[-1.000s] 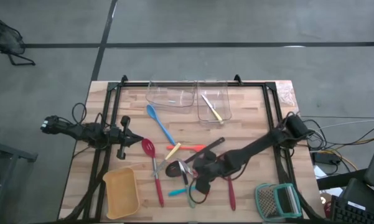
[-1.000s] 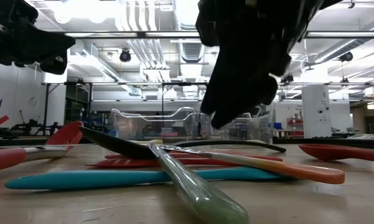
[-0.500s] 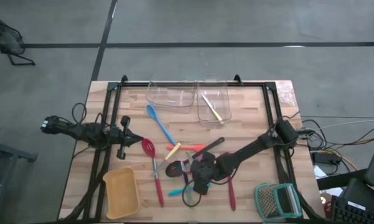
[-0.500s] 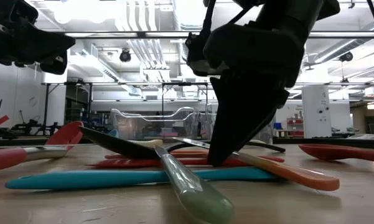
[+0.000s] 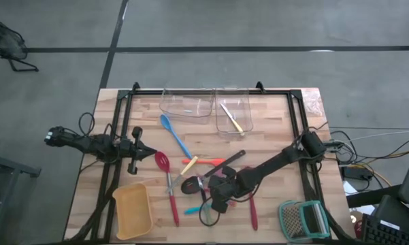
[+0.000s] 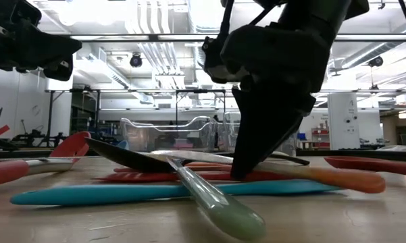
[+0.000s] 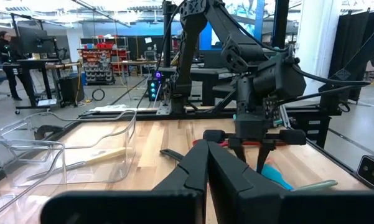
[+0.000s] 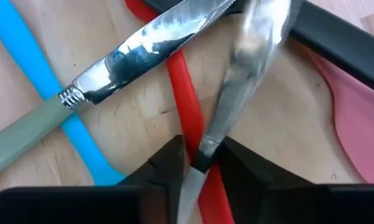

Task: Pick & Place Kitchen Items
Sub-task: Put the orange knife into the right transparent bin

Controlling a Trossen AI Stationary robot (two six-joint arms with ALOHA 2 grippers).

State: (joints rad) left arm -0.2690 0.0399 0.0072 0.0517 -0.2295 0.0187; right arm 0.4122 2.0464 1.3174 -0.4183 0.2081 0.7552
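The right gripper (image 8: 198,163) is down in the pile, its jaws pinching the thin neck of a shiny metal knife (image 8: 249,56). A red handle (image 8: 185,118) lies under it. The knife's own handle is hidden below the jaws. The left gripper (image 5: 134,151) waits far off, shut.

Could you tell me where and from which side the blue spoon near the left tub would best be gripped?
Probably mid-handle, coming straight down. The blue spoon lies flat and alone on the table, its slim handle running diagonally with bare wood either side, so fingers set across the handle should fit. The bowl end is wider and rounder, a poorer hold.
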